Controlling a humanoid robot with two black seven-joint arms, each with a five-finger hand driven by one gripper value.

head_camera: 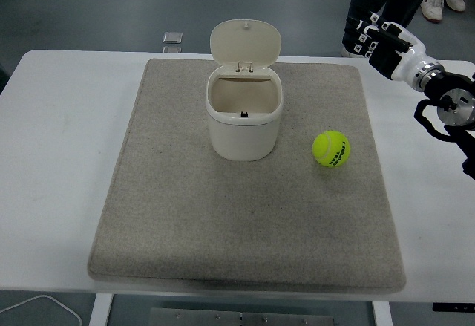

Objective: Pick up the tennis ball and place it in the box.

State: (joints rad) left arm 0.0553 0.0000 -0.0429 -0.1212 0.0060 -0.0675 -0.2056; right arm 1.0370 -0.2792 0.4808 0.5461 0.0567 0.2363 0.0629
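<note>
The tennis ball lay on the mat, well apart from the right hand, whose curled fingers held nothing.

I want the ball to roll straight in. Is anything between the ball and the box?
Nothing: only bare mat separates tennis ball and box, head view.

The ball looked fuzzy and soft. The box was smooth cream plastic with a dull shine, and it sat on a rough grey cloth mat. The table was smooth, white and matt.
</note>
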